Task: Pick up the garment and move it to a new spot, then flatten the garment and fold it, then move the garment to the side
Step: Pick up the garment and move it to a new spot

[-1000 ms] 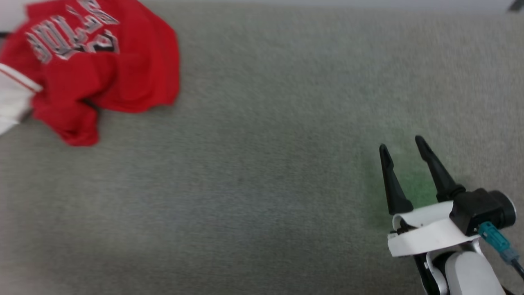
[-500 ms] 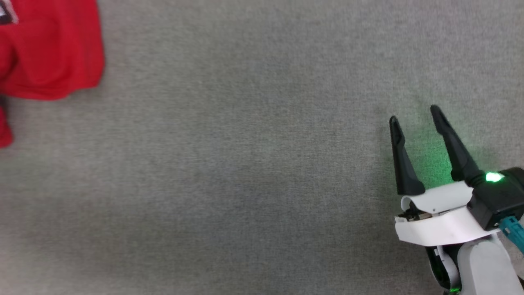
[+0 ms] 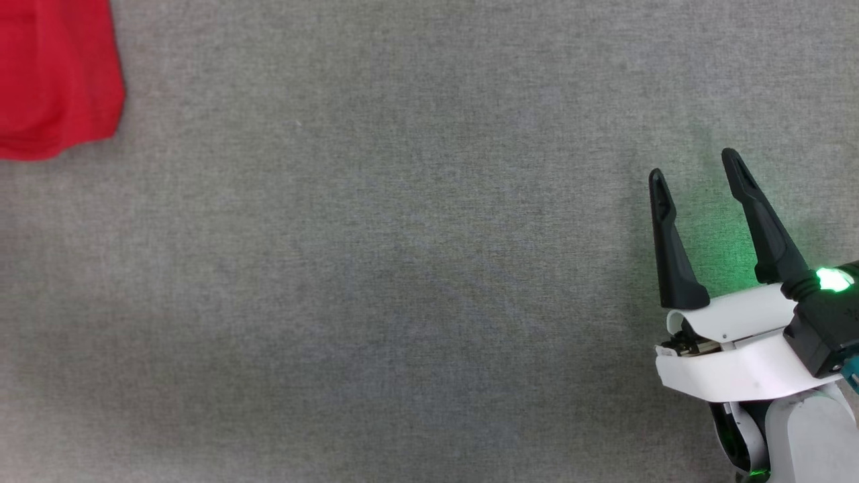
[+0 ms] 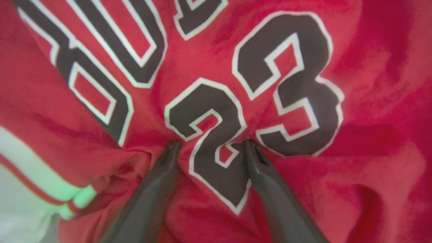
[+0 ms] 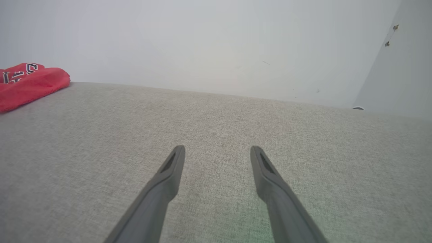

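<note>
The head camera had swung away from the jersey [image 3: 57, 77], where the left gripper [image 4: 211, 142] rested wide open, grasping nothing, and the pickup had not yet begun.

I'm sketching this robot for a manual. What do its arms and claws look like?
The right claw has two long, tapering black fingers rising from a curved white shell. Beside it sits a black module with a glowing green light and a teal connector; the forearm below is pale grey. The left claw shows the same slim dark fingers.
</note>
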